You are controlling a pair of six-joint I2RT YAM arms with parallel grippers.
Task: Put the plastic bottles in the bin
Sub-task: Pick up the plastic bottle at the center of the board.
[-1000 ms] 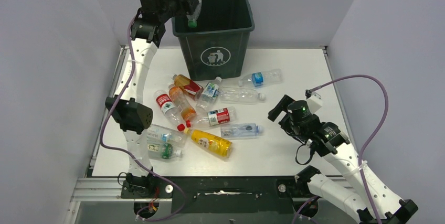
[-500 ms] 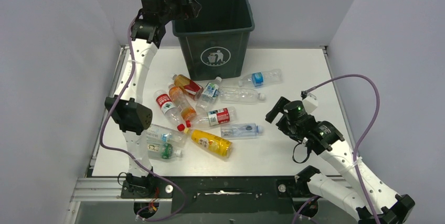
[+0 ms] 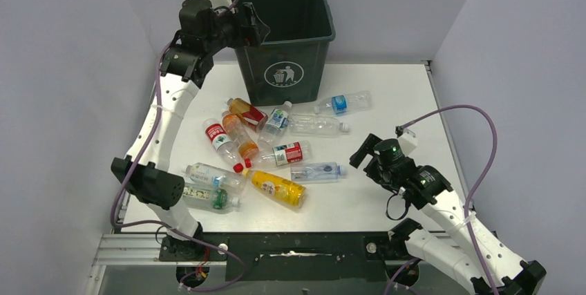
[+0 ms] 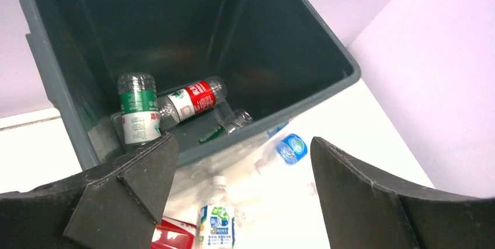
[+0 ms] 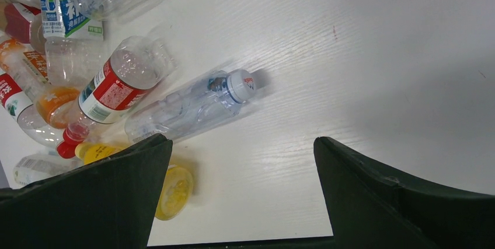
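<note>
top view and two wrist views. the bin [image 3: 304, 60], one in number, dark green with a white disposal symbol on its front, stands upright at the far middle of the white surface [image 3: 394, 94].

plastic bottles, counted: eleven lie on their sides on the surface, in front of the bin.
- a blue-label bottle [image 3: 338, 103] and a plain clear bottle [image 3: 314, 126], nearest the bin on the right
- a blue-green-label bottle [image 3: 276, 119]
- an amber bottle [image 3: 247, 111] with a red label
- an orange bottle [image 3: 240, 137]
- a red-capped bottle [image 3: 220, 139]
- a red-label bottle [image 3: 289, 153]
- a white-capped clear bottle [image 3: 316, 170]
- a yellow bottle [image 3: 278, 188]
- at the near left, a clear bottle [image 3: 211, 175] and a green-label bottle [image 3: 209, 198], side by side

inside the bin, the left wrist view shows a green-labelled bottle [image 4: 135, 112] and a red-labelled bottle [image 4: 192, 100] touching on the floor, and part of a third, clear bottle [image 4: 236, 119] just beside them; three can be made out.

arms, two. the left arm [image 3: 169, 101] reaches up to the bin's left rim; its jaws stand apart above the opening, with nothing between them. the right arm [image 3: 449, 205] hangs low over the surface at the right; its jaws also stand wide apart and empty, near the white-capped clear bottle but not touching it.
</note>
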